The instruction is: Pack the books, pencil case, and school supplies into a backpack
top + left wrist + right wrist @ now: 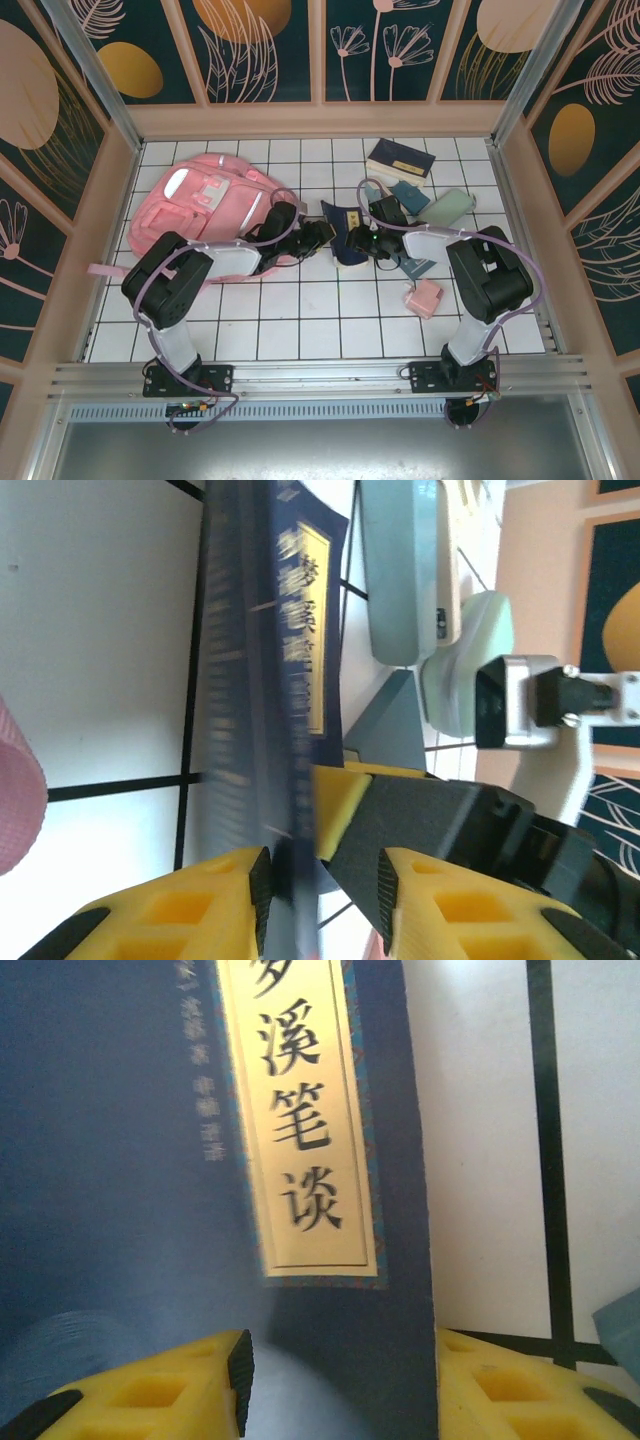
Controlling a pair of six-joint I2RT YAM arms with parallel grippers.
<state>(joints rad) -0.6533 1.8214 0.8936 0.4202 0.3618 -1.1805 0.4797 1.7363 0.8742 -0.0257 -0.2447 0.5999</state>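
Top view, task's thing: a navy book (pixel 345 245) is raised and bent at mid-surface, between the two tools and just right of the pink backpack (pixel 205 215).
Top view, tools: the left tool (pixel 322 235) meets the book's left side and the right tool (pixel 368 240) its right side. From here the fingers are too small and dark to tell whether they are open.
Top view, hidden: the left arm crosses the backpack's near-right edge and covers it.
Top view, rest: a second navy book (pixel 400 160) lies at the far side. Teal pads (pixel 408 195), a mint pouch (pixel 450 205) and a pink block (pixel 425 297) lie on the white gridded surface (pixel 300 310) to the right.
Left wrist, task's thing: the book (pixel 270 680) is edge-on and blurred, and it runs down into the gap of the left tool (pixel 322 880).
Left wrist, tool state: the jaws stand apart. The book sits close against one pad (pixel 260 885), with a clear gap to the other.
Left wrist, cut off: only a sliver of the backpack (pixel 15 790) shows at the frame edge. A teal-and-beige bar (pixel 405 570) lies beyond the book.
Right wrist, task's thing: the book's cover (pixel 120 1160) and pale label (pixel 300 1110) face the lens. It fills the gap of the right tool (pixel 340 1370) from pad to pad.
Right wrist, tool state: I cannot tell whether it pinches the book.
Right wrist, cut off: a teal corner (pixel 620 1325) shows at the right edge, too little to name.
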